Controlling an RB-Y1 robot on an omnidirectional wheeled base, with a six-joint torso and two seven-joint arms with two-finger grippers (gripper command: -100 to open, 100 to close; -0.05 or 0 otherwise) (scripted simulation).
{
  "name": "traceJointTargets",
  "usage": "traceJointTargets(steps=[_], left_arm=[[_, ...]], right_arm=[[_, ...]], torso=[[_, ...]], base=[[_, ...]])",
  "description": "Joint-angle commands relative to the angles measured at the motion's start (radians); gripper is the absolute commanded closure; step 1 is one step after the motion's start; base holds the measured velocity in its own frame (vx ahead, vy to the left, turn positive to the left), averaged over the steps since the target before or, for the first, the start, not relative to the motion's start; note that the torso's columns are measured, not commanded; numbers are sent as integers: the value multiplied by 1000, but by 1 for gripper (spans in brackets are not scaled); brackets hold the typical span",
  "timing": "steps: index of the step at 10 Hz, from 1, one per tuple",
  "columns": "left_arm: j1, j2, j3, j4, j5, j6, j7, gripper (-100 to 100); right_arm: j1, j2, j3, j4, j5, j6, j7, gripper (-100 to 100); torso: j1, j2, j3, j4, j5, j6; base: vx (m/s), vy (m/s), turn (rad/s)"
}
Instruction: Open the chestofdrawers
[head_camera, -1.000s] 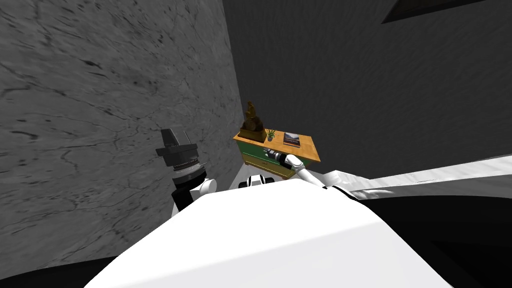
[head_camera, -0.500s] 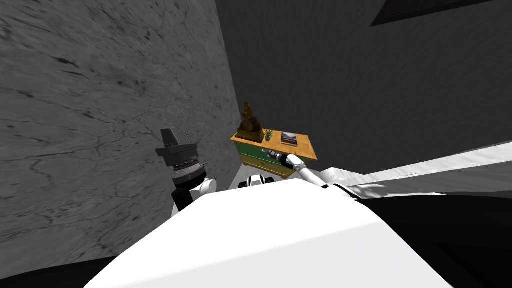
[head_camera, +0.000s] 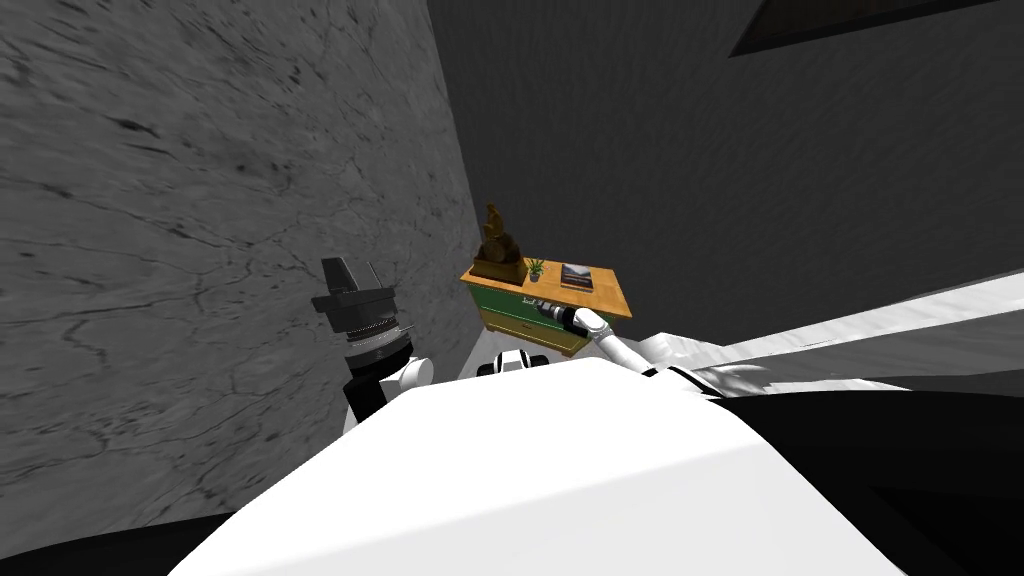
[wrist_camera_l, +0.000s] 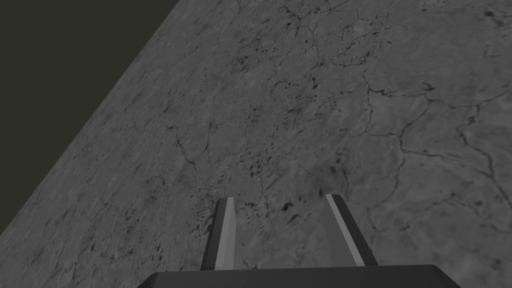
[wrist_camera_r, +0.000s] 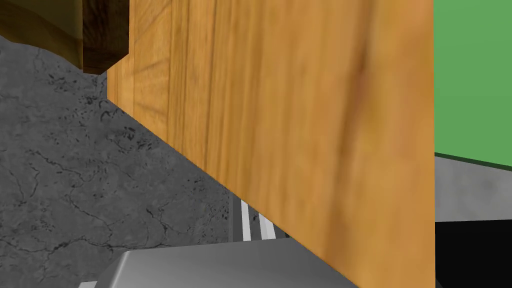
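The chest of drawers (wrist_camera_r: 300, 125) mostly hides the right pincer (head_camera: 529, 302), state unclear; left pincer (wrist_camera_l: 279, 200) spread apart.

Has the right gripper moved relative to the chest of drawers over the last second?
Yes, slightly: the right gripper has edged away from the handle on the green front of the chest of drawers, under its wooden top.

White forearms (head_camera: 612, 347), dark wrists (head_camera: 362, 312), grey-bladed left tool (wrist_camera_l: 280, 199).

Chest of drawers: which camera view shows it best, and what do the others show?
The head view: the whole chest of drawers shows, with its wooden top and green front, and the right gripper at it. The right wrist view gives a close slab of its wood and some green. The left wrist view points elsewhere.
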Motion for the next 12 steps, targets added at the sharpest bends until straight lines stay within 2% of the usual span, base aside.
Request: traceJointTargets(steps=[1,5,9,10,12], left_arm=[[0,0,0,0,0,0,0,0],[0,0,0,0,0,0,0,0],[0,0,0,0,0,0,0,0],[0,0,0,0,0,0,0,0],[0,0,0,0,0,0,0,0]], right_arm=[[4,-6,5,-4,3,-5,-8,100],[11,-11,12,-15,7,-13,-15,100],[12,-14,13,-24,8,-15,-19,100],[-5,-43,10,-27,5,-29,-51,-100],[-35,-86,1,-32,-1,-49,-98,-100]], torso=[[1,2,1,0,0,0],[-5,-6,-4,3,0,0],[-2,-1,-1,1,0,0],[-5,-6,-4,3,0,0],[-3,-3,-2,2,0,0]], base=[[-199,110,-28],[-140,79,-30],[-135,84,-31],[-50,32,5],[-51,60,2]])
